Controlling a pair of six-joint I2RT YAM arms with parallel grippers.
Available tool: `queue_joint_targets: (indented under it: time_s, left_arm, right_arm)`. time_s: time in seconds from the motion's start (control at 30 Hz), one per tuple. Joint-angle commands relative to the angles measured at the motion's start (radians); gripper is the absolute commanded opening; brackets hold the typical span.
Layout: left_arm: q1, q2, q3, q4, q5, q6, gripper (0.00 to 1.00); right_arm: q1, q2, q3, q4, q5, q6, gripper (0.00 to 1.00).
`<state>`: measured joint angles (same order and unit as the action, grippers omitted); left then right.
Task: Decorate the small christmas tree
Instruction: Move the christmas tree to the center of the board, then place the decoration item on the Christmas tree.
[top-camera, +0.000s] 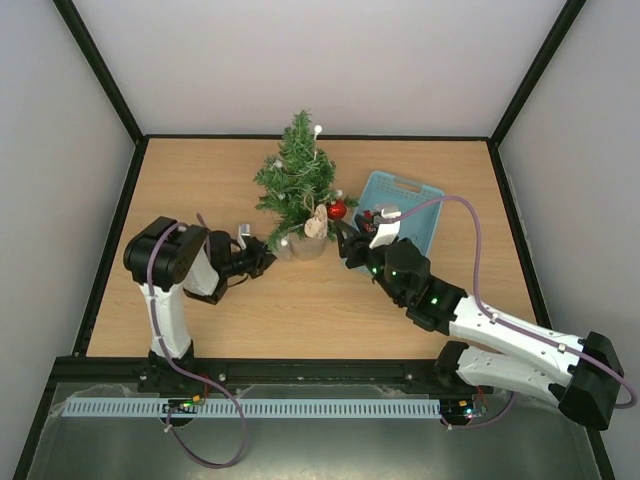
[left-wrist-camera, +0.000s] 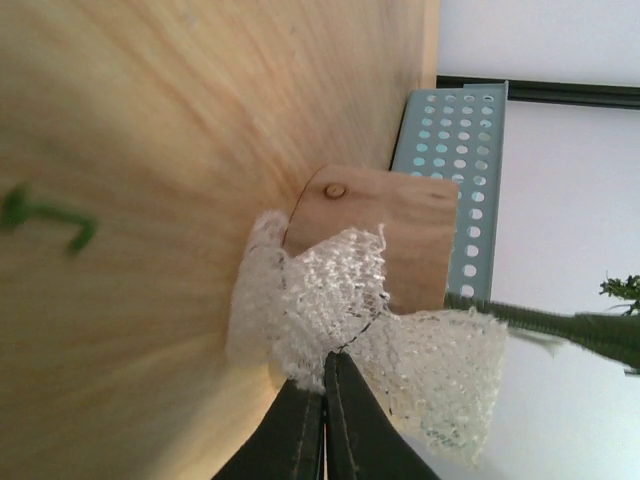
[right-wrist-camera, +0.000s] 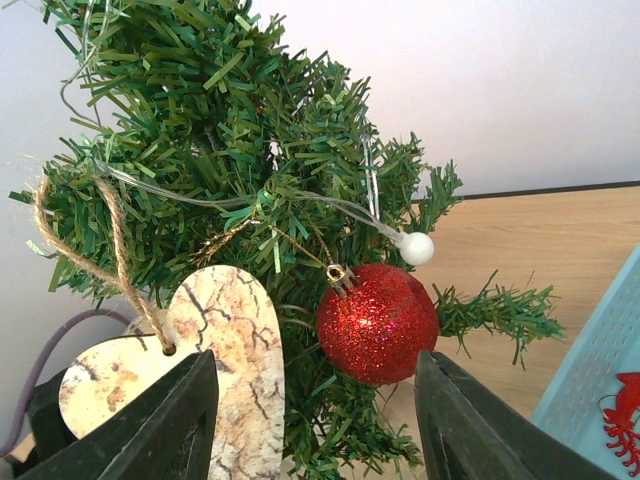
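The small christmas tree (top-camera: 300, 185) stands on the table (top-camera: 200, 180), just ahead of both grippers. To the right of the right gripper (right-wrist-camera: 312, 380), a light blue basket (top-camera: 412, 205) holds a red trinket (right-wrist-camera: 624, 420). That gripper is released; a red glitter bauble (right-wrist-camera: 378, 322) hangs between its spread fingers, with a wooden heart (right-wrist-camera: 215, 350) just left. We see the left gripper (left-wrist-camera: 325, 365) clenched on white mesh (left-wrist-camera: 340, 300) at the tree's foot.

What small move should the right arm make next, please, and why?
Probably back straight away from the tree: the red ball already hangs from a branch by its gold thread, and the right jaws stand open either side of it.
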<state>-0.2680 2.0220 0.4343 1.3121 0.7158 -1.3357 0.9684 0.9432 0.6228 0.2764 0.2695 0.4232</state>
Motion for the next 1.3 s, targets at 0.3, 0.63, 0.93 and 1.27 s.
queue_joint_targets:
  time_s: [0.3, 0.63, 0.93, 1.27]
  left_arm:
    - [0.137, -0.615, 0.018, -0.653, -0.226, 0.51, 0.02]
    - [0.056, -1.1, 0.18, -0.975, -0.528, 1.075, 0.02]
    - [-0.088, -1.307, 0.119, -0.778, -0.4, 1.538, 0.03]
    - [-0.246, -1.385, 0.134, -0.839, -0.435, 1.927, 0.02]
  right_arm:
    - [0.003, -0.086, 0.06, -0.14, 0.015, -0.109, 0.54]
    - [0.004, -0.073, 0.167, -0.163, -0.09, -0.174, 0.55]
    - [0.004, -0.047, 0.263, -0.074, -0.219, -0.064, 0.54]
    - [0.003, 0.151, 0.379, 0.065, -0.401, 0.494, 0.46]
